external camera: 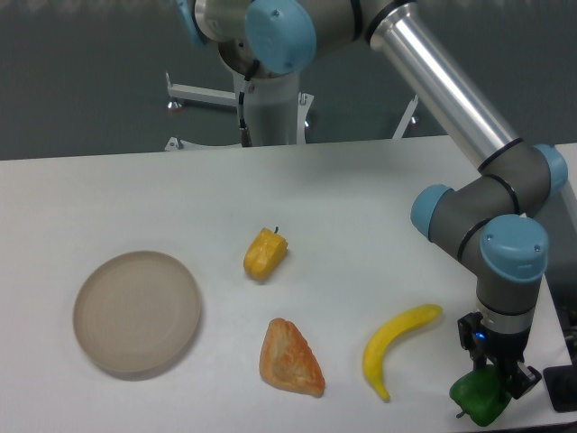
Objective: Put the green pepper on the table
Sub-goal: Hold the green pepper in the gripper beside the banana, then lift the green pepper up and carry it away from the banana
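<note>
The green pepper (479,400) is a small glossy dark-green lump at the front right corner of the white table (343,198). It sits low at the table surface, and I cannot tell if it touches. My gripper (496,379) points straight down onto it, with its fingers shut on the pepper's top and right side. The pepper's upper part is partly hidden by the fingers.
A yellow banana (394,347) lies just left of the gripper. An orange-brown pastry wedge (289,359) lies front centre, a yellow-orange pepper (265,253) mid-table, and a round beige plate (137,312) at the left. The table's right edge is close to the gripper.
</note>
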Robot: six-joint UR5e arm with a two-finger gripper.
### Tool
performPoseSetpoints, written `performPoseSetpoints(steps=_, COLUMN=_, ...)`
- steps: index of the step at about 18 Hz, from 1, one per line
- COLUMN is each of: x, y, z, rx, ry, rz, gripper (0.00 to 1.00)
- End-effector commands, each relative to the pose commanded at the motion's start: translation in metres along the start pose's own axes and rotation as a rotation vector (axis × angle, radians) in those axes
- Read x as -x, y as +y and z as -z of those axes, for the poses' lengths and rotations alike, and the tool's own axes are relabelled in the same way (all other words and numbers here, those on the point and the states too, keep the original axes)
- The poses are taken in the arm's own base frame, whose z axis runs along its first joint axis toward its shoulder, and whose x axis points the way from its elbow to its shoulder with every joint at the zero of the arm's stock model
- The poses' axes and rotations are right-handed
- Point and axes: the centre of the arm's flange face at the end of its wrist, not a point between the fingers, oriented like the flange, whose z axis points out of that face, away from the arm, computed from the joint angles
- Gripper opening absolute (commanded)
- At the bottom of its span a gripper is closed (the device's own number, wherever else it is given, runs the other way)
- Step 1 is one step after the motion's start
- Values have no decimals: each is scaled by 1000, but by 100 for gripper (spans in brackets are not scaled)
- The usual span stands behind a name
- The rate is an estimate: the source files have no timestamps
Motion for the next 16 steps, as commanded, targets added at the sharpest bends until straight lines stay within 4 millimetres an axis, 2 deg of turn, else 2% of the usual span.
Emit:
performPoseSetpoints(steps=2, x=-4, y=-4, z=-3, rx=-2, ry=9, rz=-1, gripper=28)
performPoseSetpoints(steps=4, x=-4, y=-8, z=6, rx=-4, ry=7, rz=1, gripper=28)
performPoseSetpoints(steps=8, x=-26, y=-12, z=34, rx=-12, ry=49, rz=9, gripper=28)
performPoseSetpoints(steps=11, x=-47, y=-10, z=74, rx=-13, ry=84, rz=35, gripper=28)
performPoseSetpoints(steps=12, x=-64, y=-8, z=100, rx=-13, ry=137, rz=44, gripper=28)
performPoseSetpoints(steps=16, x=-98, y=0, z=134, rx=-11, ry=201, rz=56, gripper=28)
